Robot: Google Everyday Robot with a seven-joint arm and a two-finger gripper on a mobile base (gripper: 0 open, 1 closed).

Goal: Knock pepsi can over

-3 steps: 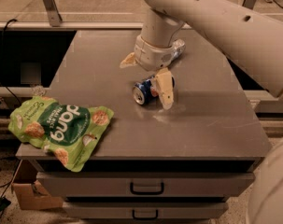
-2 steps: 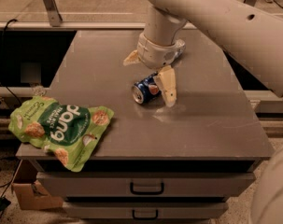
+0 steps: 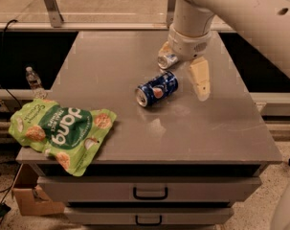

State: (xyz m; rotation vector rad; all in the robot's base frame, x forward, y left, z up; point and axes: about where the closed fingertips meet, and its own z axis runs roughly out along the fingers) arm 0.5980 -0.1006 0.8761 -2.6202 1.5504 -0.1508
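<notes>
1. Pepsi can (image 3: pixel 156 88), dark blue cylinder with a silver top, lies on its side near the middle of the grey metal table (image 3: pixel 111 56).
2. Cream two-finger gripper (image 3: pixel 183 65) hovers just behind it, fingers spread wide, holding nothing.

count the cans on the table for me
2: the pepsi can lies on its side at the table centre; a crushed can sits just behind it, by the gripper. The arm could hide others.

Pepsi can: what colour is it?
Pepsi can dark blue, silver top; camera view. End effector hangs beside it.
</notes>
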